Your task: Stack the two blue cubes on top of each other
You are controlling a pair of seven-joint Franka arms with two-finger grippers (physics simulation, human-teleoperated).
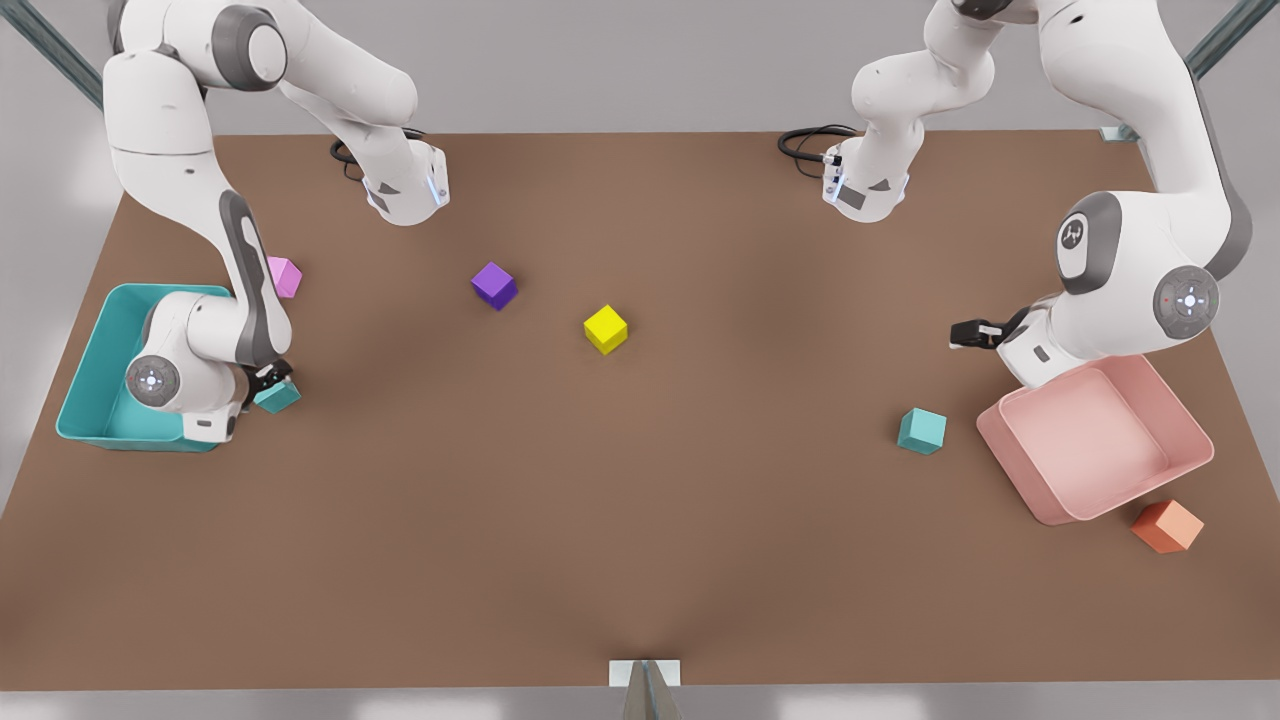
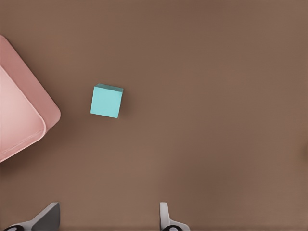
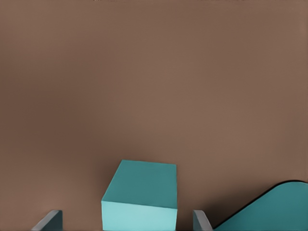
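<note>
One blue cube point(image 1: 277, 397) rests on the table beside the teal bin at the front view's left. My right gripper point(image 1: 270, 380) is low over it and open. In the right wrist view the cube point(image 3: 142, 192) sits between the two fingers of the right gripper point(image 3: 126, 221), with a gap on each side. The other blue cube point(image 1: 922, 431) lies at the front view's right, close to the pink bin. My left gripper point(image 1: 975, 333) hovers open above the table short of that cube point(image 2: 107, 101); the left gripper point(image 2: 108, 219) holds nothing.
A teal bin point(image 1: 90, 370) point(image 3: 274, 207) stands at the front view's left and a pink bin point(image 1: 1040, 495) point(image 2: 19, 115) at its right. A purple cube point(image 1: 495, 285), a yellow cube point(image 1: 606, 329), a pink cube point(image 1: 284, 277) and an orange cube point(image 1: 1167, 526) lie about.
</note>
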